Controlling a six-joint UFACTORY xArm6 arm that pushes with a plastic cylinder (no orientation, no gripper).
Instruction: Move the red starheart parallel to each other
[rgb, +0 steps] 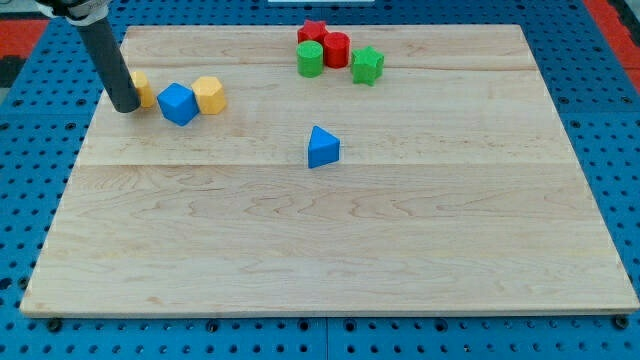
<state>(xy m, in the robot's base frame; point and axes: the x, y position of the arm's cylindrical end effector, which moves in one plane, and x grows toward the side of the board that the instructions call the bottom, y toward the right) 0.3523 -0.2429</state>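
Note:
A red star block (313, 32) sits at the view's top, with a red round block (336, 48) just to its right and below. A green cylinder (310, 59) touches them from below, and a green star (367, 65) lies to their right. My tip (125, 106) is at the view's left, far from the red blocks. It touches the left side of a yellow block (142, 89) that it partly hides.
A blue block (177, 103) and a yellow hexagonal block (209, 94) lie just right of my tip. A blue triangle (322, 147) sits near the board's middle. The wooden board (330, 250) lies on a blue pegboard.

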